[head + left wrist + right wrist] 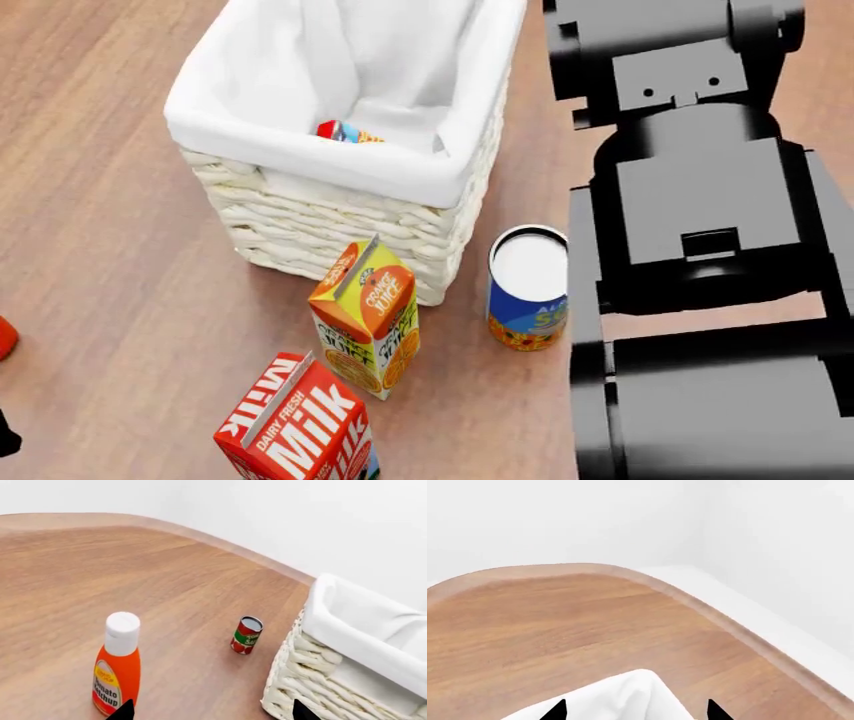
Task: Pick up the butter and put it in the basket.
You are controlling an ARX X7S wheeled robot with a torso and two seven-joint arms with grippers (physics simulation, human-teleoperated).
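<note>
So the butter (344,131) is already sitting down inside the basket (334,150) on the tabletop (107,280), the right fingers (635,711) hang spread and empty just above its rim, left fingers (212,712) apart too, off beside it.

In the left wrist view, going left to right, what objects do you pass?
Tomato ketchup bottle → small red-and-green can → basket.
</note>
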